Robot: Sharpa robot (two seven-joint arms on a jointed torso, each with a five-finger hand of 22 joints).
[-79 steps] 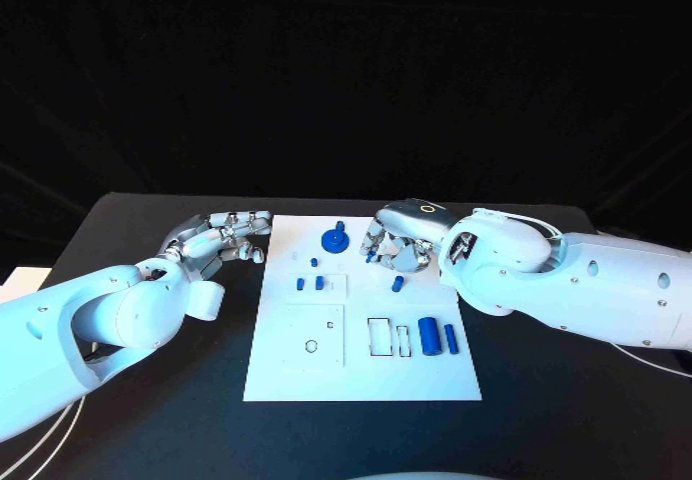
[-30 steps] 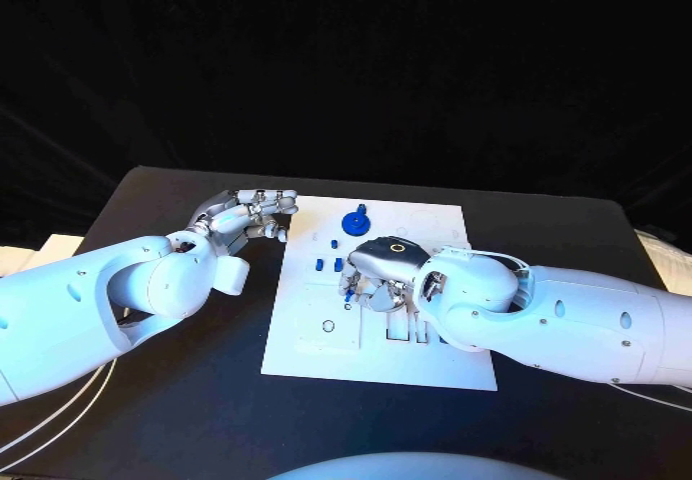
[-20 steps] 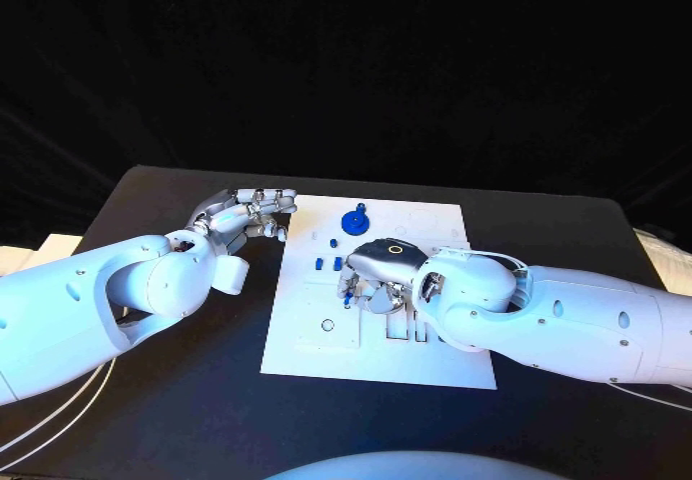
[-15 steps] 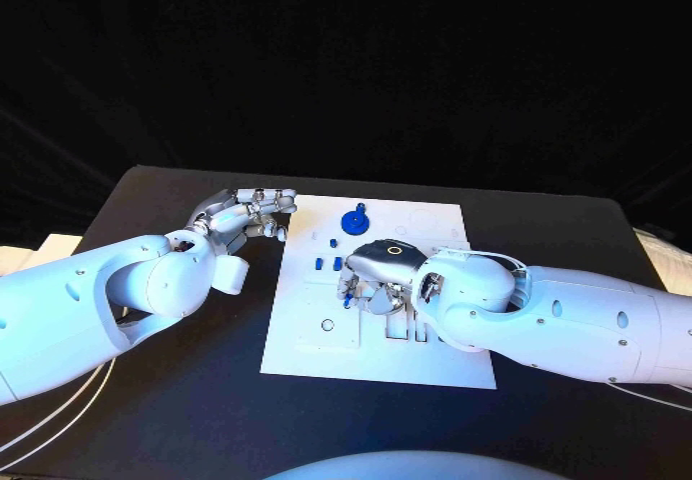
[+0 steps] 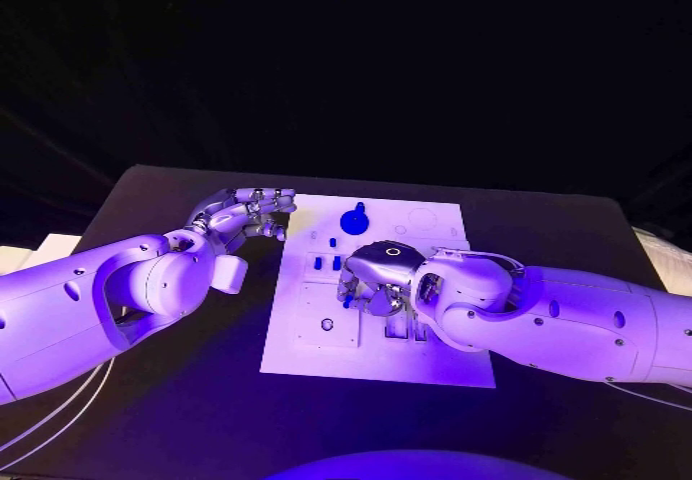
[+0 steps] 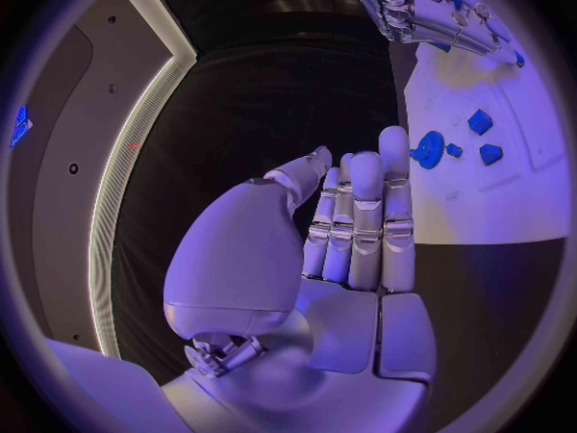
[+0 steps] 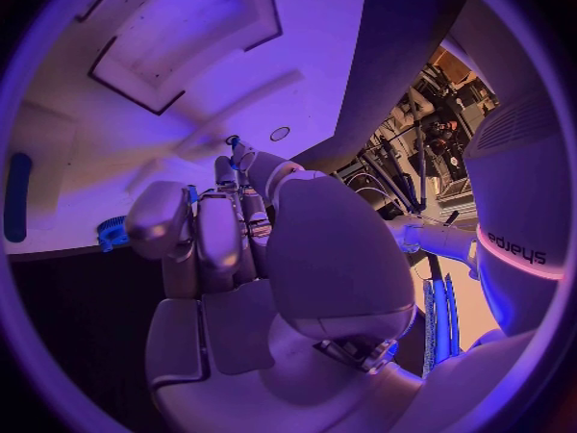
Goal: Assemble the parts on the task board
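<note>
Head view: right hand [image 5: 378, 283] hovered low over the task board [image 5: 378, 362] mid-table, pinching a small blue part [image 5: 348, 298]. Left hand [image 5: 238, 215] sat just off the board's far left corner. Left wrist view: fingers [image 6: 364, 223] straight, close together, holding nothing. Right wrist view: fingers [image 7: 212, 233] curled.

My left hand [image 6: 342, 241] hangs over the black table [image 6: 277, 115], fingers straight and side by side, holding nothing. Beside it lies the board [image 6: 481, 173] with blue parts [image 6: 428, 150]; my right hand [image 6: 421, 10] hovers above it.
</note>
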